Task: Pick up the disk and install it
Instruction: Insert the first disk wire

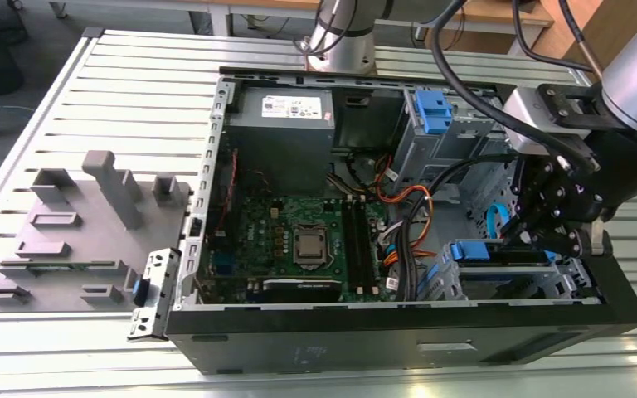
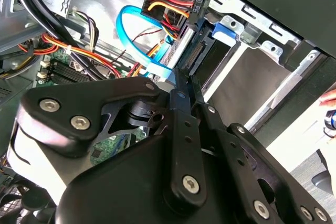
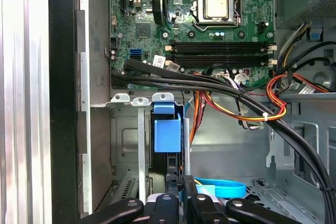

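The disk (image 1: 484, 252) sits in the drive bay at the front corner of the open computer case, on the exterior view's right, with its blue plastic rail showing. In the first wrist view its blue tab (image 3: 167, 129) stands just beyond my gripper (image 3: 181, 181). In the second wrist view the disk's dark end (image 2: 197, 51) lies under a black power plug with coloured wires. My gripper (image 2: 185, 80) is shut, with its fingertips against the end of the disk and nothing between them. In the exterior view my gripper (image 1: 549, 242) hangs inside the case beside the bay.
Thick black cables (image 3: 220, 88) and orange-red wires (image 3: 273, 109) cross the case near the bay. A light blue flat cable (image 2: 131, 30) loops close by. The motherboard (image 1: 296, 240) covers part of the case floor. A grey plastic fixture (image 1: 86, 224) stands on the slatted table outside.
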Controlling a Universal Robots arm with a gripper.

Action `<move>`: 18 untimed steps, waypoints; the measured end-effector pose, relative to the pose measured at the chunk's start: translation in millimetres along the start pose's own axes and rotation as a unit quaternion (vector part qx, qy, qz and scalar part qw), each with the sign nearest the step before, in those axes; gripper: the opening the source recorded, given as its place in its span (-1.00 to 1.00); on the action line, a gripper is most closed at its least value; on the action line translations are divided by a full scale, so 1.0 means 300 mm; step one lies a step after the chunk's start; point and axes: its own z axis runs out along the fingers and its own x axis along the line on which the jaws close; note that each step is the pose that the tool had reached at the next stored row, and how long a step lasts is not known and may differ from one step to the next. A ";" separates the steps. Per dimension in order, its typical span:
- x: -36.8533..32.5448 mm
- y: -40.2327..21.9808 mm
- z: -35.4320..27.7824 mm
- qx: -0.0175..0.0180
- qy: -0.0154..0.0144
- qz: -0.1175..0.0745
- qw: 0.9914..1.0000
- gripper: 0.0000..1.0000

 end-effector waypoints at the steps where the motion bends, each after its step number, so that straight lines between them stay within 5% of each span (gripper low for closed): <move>1: 0.000 0.000 0.001 0.000 0.000 0.000 1.000 -0.68; 18: 0.005 0.003 0.015 0.002 0.000 0.000 1.000 -0.68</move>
